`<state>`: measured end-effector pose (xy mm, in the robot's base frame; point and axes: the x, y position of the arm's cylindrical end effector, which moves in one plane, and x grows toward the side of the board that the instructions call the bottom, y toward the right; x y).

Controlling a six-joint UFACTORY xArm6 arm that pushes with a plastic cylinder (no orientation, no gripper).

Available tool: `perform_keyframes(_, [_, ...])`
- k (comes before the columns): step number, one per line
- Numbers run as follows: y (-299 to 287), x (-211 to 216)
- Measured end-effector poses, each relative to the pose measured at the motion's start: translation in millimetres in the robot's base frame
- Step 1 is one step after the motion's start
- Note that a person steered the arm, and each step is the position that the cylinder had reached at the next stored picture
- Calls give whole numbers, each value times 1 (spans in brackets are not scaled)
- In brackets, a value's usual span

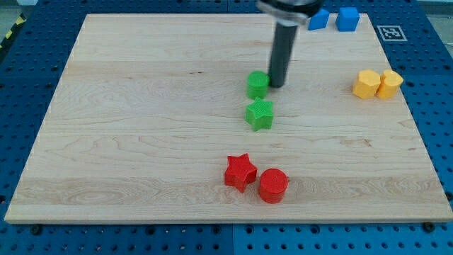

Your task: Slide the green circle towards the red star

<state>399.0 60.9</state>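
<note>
Near the board's middle, my tip (275, 85) bare, grasping nothing, touching the green circle (257, 84) at its right, green star (260, 115) just below, red star (240, 171) well apart, beside the red circle (273, 185).

A pale wooden board (141, 142) is filling most of the frame, its grain running from left to right. Underneath, a blue perforated table (28, 71) is showing along the left, right and bottom edges, dotted with regular holes. A black-and-white square marker (391, 32) is sitting at the upper right, and a yellow-and-black striped strip (8, 37) is crossing the upper left corner. Even light is falling softly.
</note>
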Motion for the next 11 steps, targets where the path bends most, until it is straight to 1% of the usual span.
perform_keyframes(1, [-20, 58])
perform_keyframes(2, [-9, 48])
perform_keyframes(3, [28, -9])
perform_keyframes(4, [27, -50])
perform_keyframes(5, [-17, -49])
perform_keyframes(6, [-36, 0])
perform_keyframes(7, [-39, 49])
perform_keyframes(8, [-44, 56])
perform_keyframes(9, [-60, 49])
perform_keyframes(10, [-61, 75])
perform_keyframes(11, [-61, 71])
